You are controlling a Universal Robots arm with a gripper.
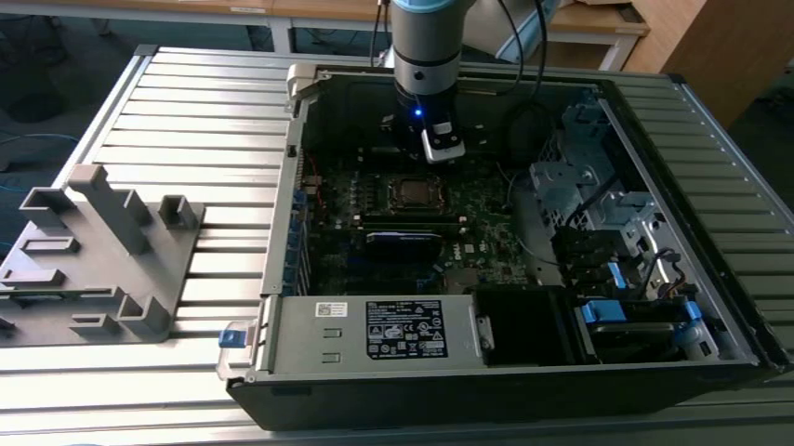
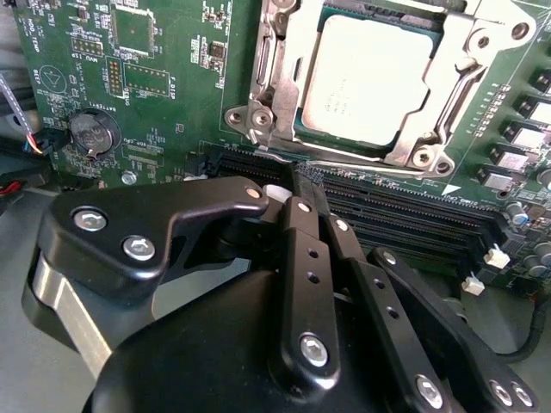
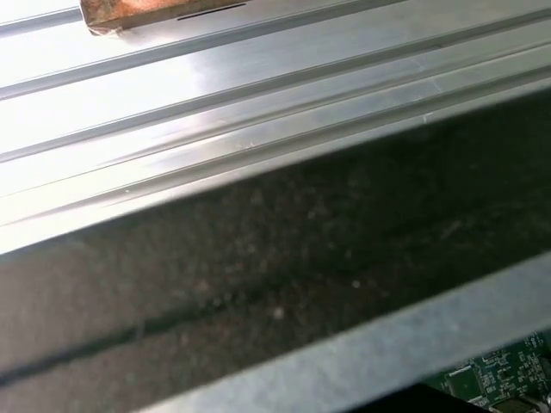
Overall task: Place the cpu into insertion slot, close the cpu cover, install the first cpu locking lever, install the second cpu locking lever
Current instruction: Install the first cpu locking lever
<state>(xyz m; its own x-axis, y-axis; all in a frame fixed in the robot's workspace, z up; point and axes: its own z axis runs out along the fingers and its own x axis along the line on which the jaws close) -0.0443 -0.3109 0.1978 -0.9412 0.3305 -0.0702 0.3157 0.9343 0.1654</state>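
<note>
The cpu (image 2: 370, 82) already sits in the insertion slot (image 2: 303, 133), its pale silver-grey top flat and square inside the socket, with faint print near its middle. The cpu cover (image 2: 448, 107), a thin silvery frame, lies down around the chip's edges, touching the socket rim and held at its corners by bright screws. Judged from this, placing the chip and closing the cover look done, and the step in hand is the locking levers. A thin silvery lever (image 2: 370, 165) runs along the socket edge nearest the memory slots (image 2: 405, 206); whether it is latched cannot be told.

In the second wrist view the hand (image 2: 301, 185) has its black fingers drawn together with nothing between them, their tips just beside the socket edge, over the long black memory slots. In the exterior view the arm (image 1: 419, 56) reaches down into the open computer case (image 1: 372, 372), which lies on the ribbed metal surface (image 1: 186, 121), with the socket (image 1: 412, 191) near the middle of the motherboard (image 2: 164, 95). A grey plastic fixture (image 1: 93, 255) stands near the surface's edge at the exterior view's left, well apart from the case.

Working a lever likely calls for a small, well-aimed push with the closed fingertips, since the wire is thin and close to the slots.
</note>
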